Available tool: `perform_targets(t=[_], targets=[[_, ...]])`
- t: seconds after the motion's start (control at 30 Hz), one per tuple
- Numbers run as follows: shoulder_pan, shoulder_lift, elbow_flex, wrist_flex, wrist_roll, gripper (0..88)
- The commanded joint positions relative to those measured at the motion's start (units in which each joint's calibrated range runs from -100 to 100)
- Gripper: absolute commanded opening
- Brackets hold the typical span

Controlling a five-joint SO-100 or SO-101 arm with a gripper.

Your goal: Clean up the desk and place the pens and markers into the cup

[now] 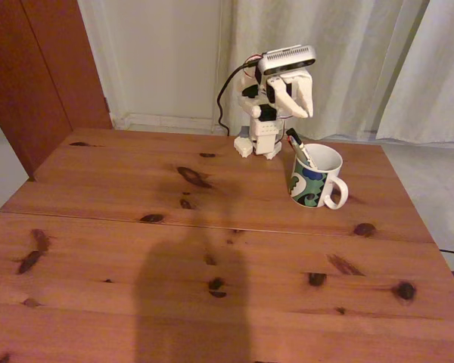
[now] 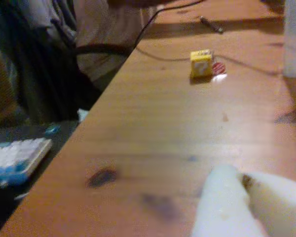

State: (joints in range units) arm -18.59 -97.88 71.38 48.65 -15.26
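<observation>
1. A pen or two (image 1: pixel 301 153) already stand in the cup (image 1: pixel 315 178), far right on the desk (image 1: pixel 136 249) in the fixed view.
2. The gripper (image 1: pixel 296 97) is folded back above the cup; pincer pressed together.
3. Next, reach down in front of the cup.
4. Knotty reddish pine; pale curtains (image 1: pixel 340 60) behind. In the wrist view, a small yellow cube (image 2: pixel 201 63) sits farther along.

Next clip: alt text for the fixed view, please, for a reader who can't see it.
A white patterned mug stands on a reddish-brown pine desk with a pen or two leaning out of it. Just behind it, a small white robot arm is folded upright, its pincer hanging above the mug. Pale curtains hang behind the desk, and a shadow falls across the desk's near edge.
</observation>
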Motion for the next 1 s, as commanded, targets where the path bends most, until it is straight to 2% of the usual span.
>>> perform_targets(t=[0.0, 0.47, 0.87, 0.97], targets=[[4.7, -0.5, -2.9, -1.9, -0.2, 0.5], [18.8, -0.5, 9.8, -1.5, 0.7, 0.5], [17.3, -0.5, 28.1, -1.1, 7.4, 0.5], [15.7, -0.5, 28.2, 4.0, 7.9, 0.6]])
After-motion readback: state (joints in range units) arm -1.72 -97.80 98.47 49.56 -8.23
